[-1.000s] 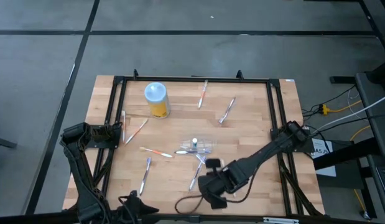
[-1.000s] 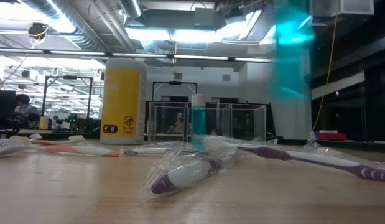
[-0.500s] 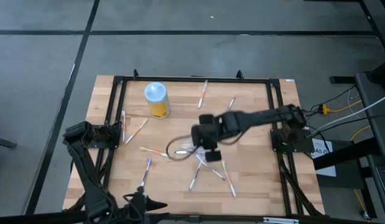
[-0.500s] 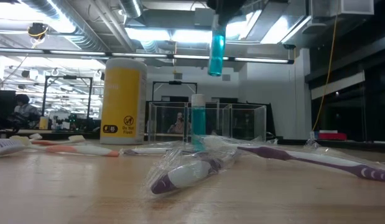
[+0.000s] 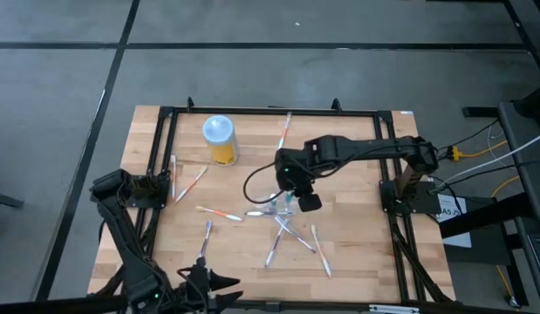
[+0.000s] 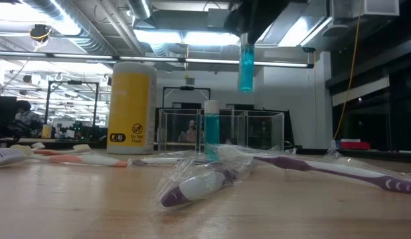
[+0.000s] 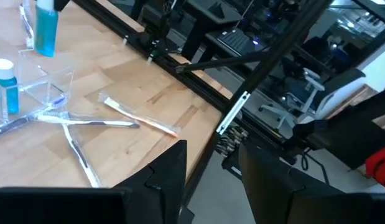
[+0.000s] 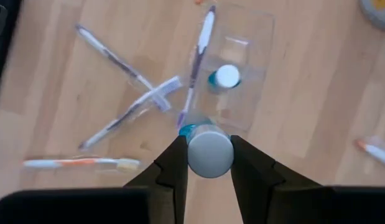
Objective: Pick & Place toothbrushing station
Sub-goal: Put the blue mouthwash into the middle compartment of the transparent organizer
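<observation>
High view, left to right: we see the left gripper [image 5: 195, 283] parked at the table's near left edge, its fingers spread and holding nothing. Near it lie loose toothbrushes, a whitish-purple one [image 5: 203, 242] and an orange-pink one [image 5: 219, 214], with another orange-pink one [image 5: 191, 183] farther back beside a yellow bottle [image 5: 220, 139]. At the centre stands the clear holder [image 5: 274, 206], and one small blue bottle [image 6: 211, 126] with a white cap already sits in it. Above the holder the right gripper [image 8: 208, 163] pinches a second blue bottle [image 6: 246, 65], cap up, hanging clear of the table. In front of the holder, more toothbrushes [image 5: 291, 237] lie crossed on the wood. We judge the task at an early stage: one bottle placed, one about to go in, every toothbrush still to be gathered.
</observation>
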Controlling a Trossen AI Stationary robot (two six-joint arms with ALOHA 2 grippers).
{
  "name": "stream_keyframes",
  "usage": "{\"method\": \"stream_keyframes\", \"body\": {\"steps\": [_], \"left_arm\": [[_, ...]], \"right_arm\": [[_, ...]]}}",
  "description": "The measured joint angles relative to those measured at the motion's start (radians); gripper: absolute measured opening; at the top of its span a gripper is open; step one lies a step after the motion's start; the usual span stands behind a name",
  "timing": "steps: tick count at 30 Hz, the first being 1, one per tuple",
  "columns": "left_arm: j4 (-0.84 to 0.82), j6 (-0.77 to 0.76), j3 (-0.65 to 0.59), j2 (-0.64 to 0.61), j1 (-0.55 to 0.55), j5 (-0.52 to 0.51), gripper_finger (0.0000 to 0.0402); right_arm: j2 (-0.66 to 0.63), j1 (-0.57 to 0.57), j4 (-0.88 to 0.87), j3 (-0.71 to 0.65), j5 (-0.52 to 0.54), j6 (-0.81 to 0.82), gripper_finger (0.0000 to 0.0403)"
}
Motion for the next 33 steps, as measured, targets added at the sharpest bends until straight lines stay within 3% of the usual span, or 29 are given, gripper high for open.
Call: {"method": "stream_keyframes", "body": {"steps": [18, 22, 33], "left_arm": [[0.0, -0.008, 0.0, 0.0, 0.06, 0.045, 0.0143], [0.0, -0.008, 0.0, 0.0, 0.061, 0.045, 0.0143], [0.0, -0.025, 0.0, 0.0, 0.06, 0.044, 0.0143]], "right_arm": [[0.0, -0.089, 0.057, -0.008, -0.055, -0.114, 0.0096], [0.0, -0.092, 0.071, -0.057, -0.101, -0.119, 0.0096], [0.002, -0.085, 0.144, -0.123, -0.09, -0.123, 0.0096]]}}
